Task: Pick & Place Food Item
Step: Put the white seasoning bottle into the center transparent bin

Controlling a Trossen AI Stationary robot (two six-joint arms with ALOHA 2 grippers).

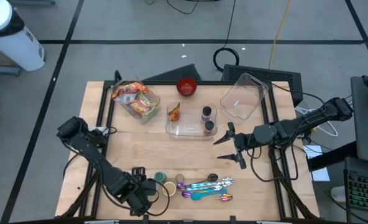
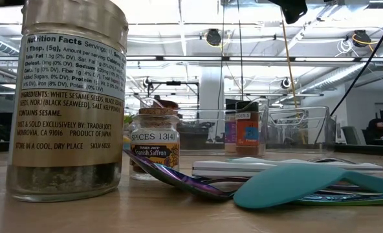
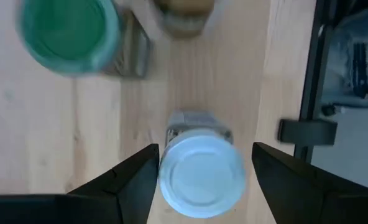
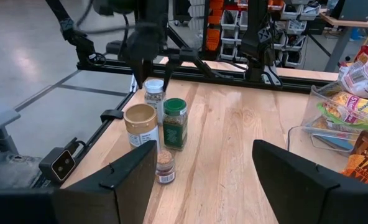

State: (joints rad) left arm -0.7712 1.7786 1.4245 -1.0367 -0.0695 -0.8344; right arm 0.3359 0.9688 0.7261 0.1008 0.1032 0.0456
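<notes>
Wooden table [image 1: 190,155], seen from above: left arm bent low over the near-left corner, right arm reaching in from the right side.

Clear bins sit toward the far side: a snack-packet bin [image 1: 136,99], a centre tray [image 1: 190,129] w/ two spice jars and a packet inside, and an empty tilted tub [image 1: 243,96]. A red bowl [image 1: 186,86] stands behind the tray.

Left gripper [image 3: 206,171] hangs directly over a white-lidded spice jar [image 3: 201,175] at the near-left edge, fingers spread, one either side of the lid, not yet pinching. Right gripper [image 1: 230,146] waits mid-table, right of the tray, fingers apart and holding nothing.

The jar stands upright in a small cluster w/ a green-lidded jar [image 3: 69,31] just beside it, a tan-lidded jar [image 4: 140,123] and a tiny cork-topped saffron jar [image 2: 154,142]; coloured spoons [image 1: 206,188] lie to the right along the near edge.

Handling, as judged: jar looks like rigid glass w/ seasoning approx. part-full, so light but breakable and smooth-sided. Best hold prob. across the body just below the lid, squared up, w/ moderate squeeze; neighbours stand close, so a straight lift is the safer bet.
</notes>
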